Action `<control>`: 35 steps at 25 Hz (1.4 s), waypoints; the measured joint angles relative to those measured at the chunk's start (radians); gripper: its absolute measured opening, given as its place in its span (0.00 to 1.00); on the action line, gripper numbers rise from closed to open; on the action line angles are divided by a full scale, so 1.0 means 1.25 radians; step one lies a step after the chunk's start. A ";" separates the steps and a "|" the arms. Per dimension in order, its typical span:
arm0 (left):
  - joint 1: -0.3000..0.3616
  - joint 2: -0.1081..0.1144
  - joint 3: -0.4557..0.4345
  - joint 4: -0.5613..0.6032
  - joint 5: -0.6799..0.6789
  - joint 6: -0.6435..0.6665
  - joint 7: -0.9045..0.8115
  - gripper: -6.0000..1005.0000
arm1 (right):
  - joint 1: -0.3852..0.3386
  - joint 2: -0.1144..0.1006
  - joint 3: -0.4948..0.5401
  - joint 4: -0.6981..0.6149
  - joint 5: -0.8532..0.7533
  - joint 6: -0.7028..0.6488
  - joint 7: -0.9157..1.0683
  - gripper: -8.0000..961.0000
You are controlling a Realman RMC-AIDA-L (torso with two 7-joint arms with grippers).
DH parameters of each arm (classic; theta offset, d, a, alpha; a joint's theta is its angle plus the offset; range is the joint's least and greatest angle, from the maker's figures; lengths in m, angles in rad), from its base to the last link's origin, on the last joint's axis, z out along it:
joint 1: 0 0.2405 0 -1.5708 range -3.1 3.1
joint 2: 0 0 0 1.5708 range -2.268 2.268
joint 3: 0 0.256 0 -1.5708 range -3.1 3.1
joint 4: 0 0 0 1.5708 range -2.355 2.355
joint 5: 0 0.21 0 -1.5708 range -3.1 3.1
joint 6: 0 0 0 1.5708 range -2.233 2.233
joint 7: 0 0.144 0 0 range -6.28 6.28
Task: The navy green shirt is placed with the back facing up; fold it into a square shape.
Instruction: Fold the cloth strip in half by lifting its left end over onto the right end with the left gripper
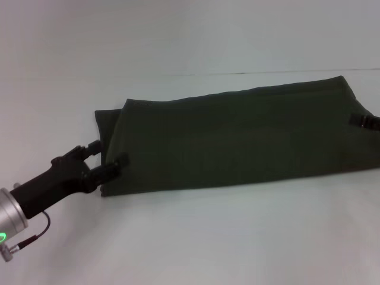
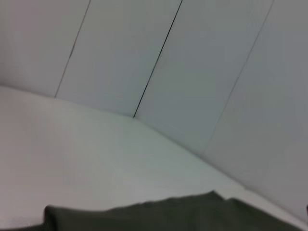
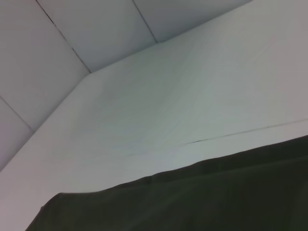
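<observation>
shirt: navy green shirt [image 1: 237, 139] folded into a long band across the table [image 1: 196, 237]
left gripper [image 1: 107, 159]: at 8 o'clock, fingers spread around the shirt's end edge
right gripper [image 1: 363, 121]: at 3 o'clock, barely poking in over the shirt, can't tell its grip

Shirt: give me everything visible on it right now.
The shirt is dark olive, plain, soft-looking cloth, folded into a long band lying flat across the white table, with an under-layer showing at its left end. The left gripper straddles that left edge, fingers apart. The right gripper hovers over the right end, mostly out of frame.
</observation>
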 joint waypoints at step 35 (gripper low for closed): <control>-0.008 -0.002 0.052 -0.018 0.100 -0.167 0.008 0.90 | 0.017 0.012 0.000 0.005 0.000 0.065 0.000 0.68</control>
